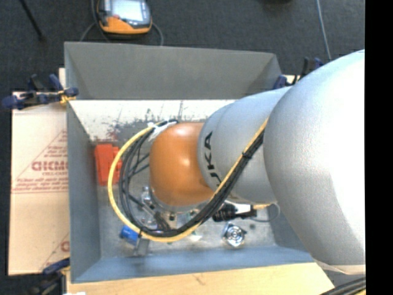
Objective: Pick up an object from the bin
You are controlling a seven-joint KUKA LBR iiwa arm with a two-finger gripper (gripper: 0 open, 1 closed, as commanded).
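— Anything lifted yet?
— Not that I see. My gripper (146,226) sits low by a small blue piece (129,235) in the bin's (172,72) near-left corner; open or closed, I can't tell.

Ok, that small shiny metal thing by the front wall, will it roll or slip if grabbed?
The metal piece looks roundish and polished, so it may slip or roll when nudged. Being metal, it is probably rigid and heavy for its size.
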